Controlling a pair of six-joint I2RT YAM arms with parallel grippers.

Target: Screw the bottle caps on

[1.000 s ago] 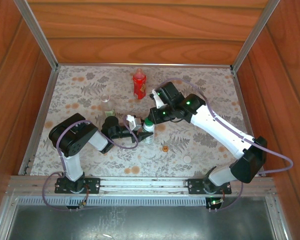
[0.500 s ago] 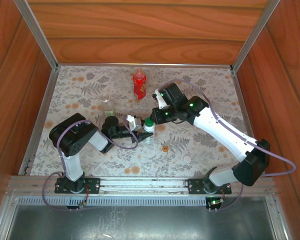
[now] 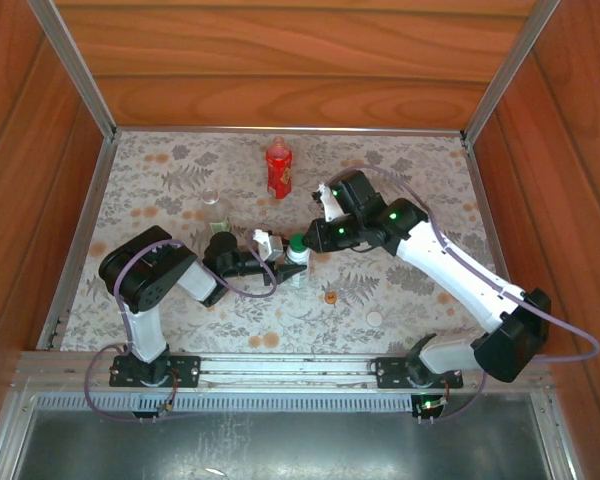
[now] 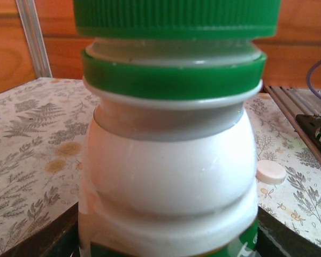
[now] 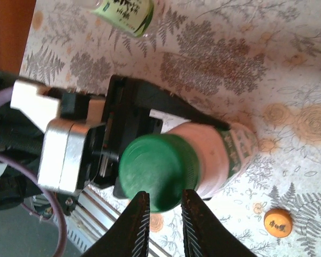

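We see the white bottle (image 5: 224,147) standing upright near the middle of the table (image 3: 150,170), whose surface has a print of ferns and flowers. The bottle is smooth, glossy plastic with a rounded shoulder and a dark-green label. A green collar ring (image 4: 174,75) goes around its neck, and the ribbed green cap (image 5: 158,171) sits on top.

The left arm (image 3: 150,275) is folded low, with its forearm reaching right along the table. The black left gripper (image 3: 286,266) is clamped on the bottle's body from the side.

The right arm (image 3: 450,265) stretches in a long diagonal from its base. The right gripper (image 5: 164,195) hangs over the cap. Its ridged fingers (image 5: 138,219) are a little apart, with a gap narrower than the cap, and they grasp nothing.

The flat orange cap (image 5: 278,223) and the round white cap (image 4: 270,171) lie loose on the table. The red bottle (image 3: 278,168) and the clear bottle (image 3: 213,208) stand farther back.
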